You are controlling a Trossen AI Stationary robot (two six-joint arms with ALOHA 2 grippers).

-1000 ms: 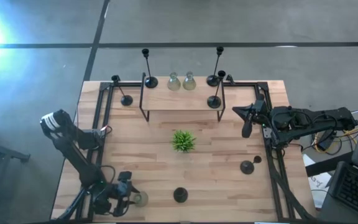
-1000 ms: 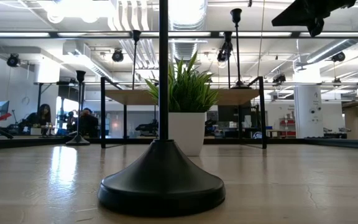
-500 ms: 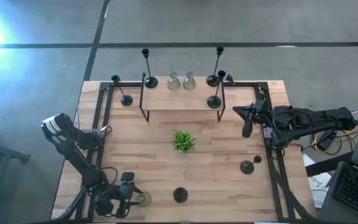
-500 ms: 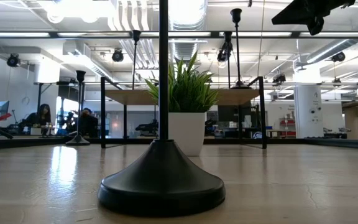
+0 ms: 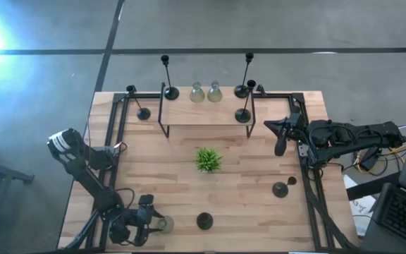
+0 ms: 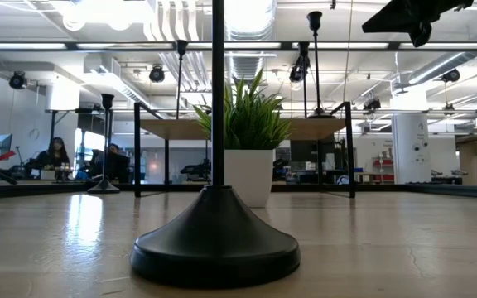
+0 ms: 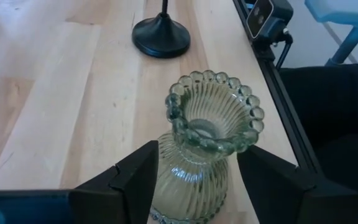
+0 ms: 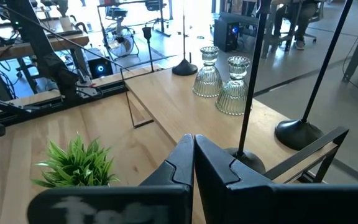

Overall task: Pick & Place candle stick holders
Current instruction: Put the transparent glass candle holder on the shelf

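My left hand [image 7: 194, 186] straddles the glass holder [image 7: 207, 143], fingers apart on either side, not clamped. Holder stands upright, axis vertical, just beside the black holder [image 7: 161, 37]. Right hand [image 5: 280, 137], shut, is well apart.

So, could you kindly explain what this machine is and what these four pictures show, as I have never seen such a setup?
It is a robot with two dark arms at a wooden table. One camera looks straight down, one sits at table height, and one rides on each wrist. The left gripper, at the table's near edge, has its fingers on either side of a clear glass candle holder standing there. The right gripper waits shut at the right side. Two more glass holders and tall black holders stand on a raised shelf; a small green plant stands mid-table.
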